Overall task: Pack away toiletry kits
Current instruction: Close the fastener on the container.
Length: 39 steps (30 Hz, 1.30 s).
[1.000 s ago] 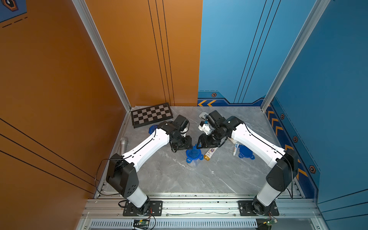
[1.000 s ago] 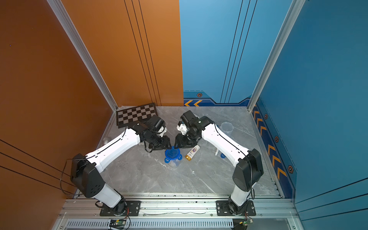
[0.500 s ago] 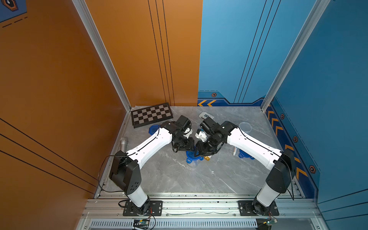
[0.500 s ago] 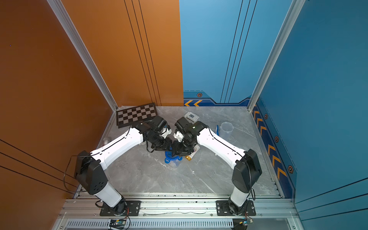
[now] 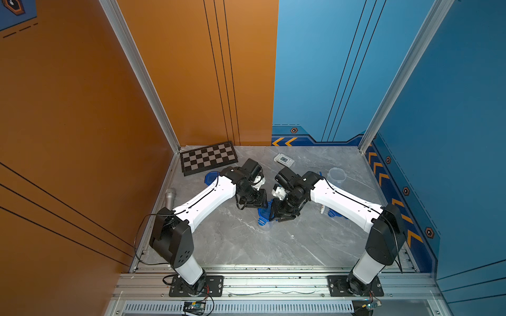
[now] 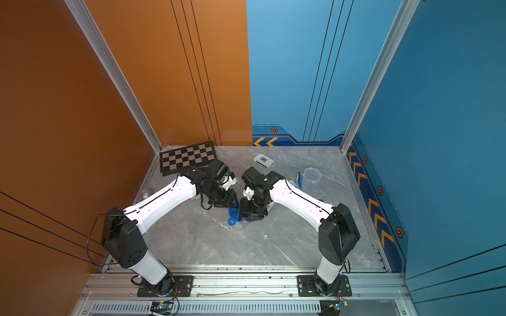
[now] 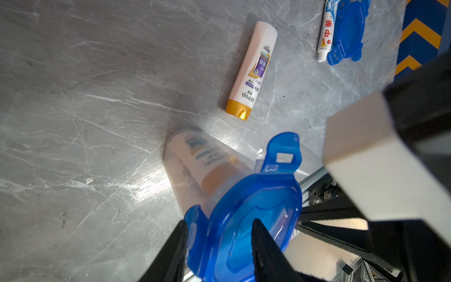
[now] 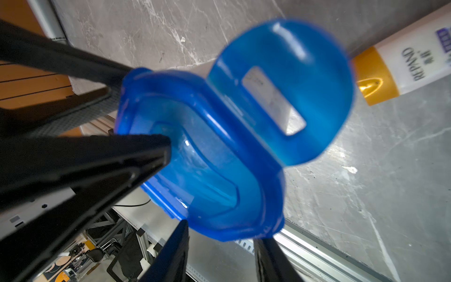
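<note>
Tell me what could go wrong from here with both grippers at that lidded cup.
1. The left gripper and right gripper crowd one blue lid; they could collide.
2. One clip tab stands raised, so uneven pressing may pop the lid off instead of latching it.
3. Nothing braces the clear cup at its base; a sideways push could tip it onto the gold-capped bottle.

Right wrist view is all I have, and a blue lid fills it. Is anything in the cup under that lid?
Observer: Yes. The left wrist view shows a gold-capped bottle inside the clear cup, cap towards the lid.
Operator: Any cup not yet lidded?
Observer: One: in both top views an open cup stands beyond the right arm.
Operator: Loose toothpaste?
Observer: A tube lies flat beside a spare blue lid.
</note>
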Tool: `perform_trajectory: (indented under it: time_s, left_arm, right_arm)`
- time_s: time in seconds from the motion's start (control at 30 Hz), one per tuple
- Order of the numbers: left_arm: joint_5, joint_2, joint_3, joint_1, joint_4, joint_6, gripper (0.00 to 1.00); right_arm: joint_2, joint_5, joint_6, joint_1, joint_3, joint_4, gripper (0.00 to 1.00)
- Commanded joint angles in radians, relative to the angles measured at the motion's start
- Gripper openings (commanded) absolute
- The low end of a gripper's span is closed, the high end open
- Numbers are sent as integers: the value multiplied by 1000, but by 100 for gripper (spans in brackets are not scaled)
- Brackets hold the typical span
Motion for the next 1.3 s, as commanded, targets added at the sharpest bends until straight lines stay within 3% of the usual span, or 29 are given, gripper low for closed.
perform_trajectory:
  time_s: [0.0, 0.97, 1.27]
  left_arm:
    - [27, 13, -45, 3, -44, 23, 43]
    - [62, -5, -94, 16, -44, -13, 41]
    - [51, -6, -121, 24, -44, -41, 40]
  right_arm:
    - [31, -11, 31, -5, -3, 99, 45]
    - [203, -15, 84, -17, 112, 264, 44]
    - [203, 50, 74, -18, 128, 265, 44]
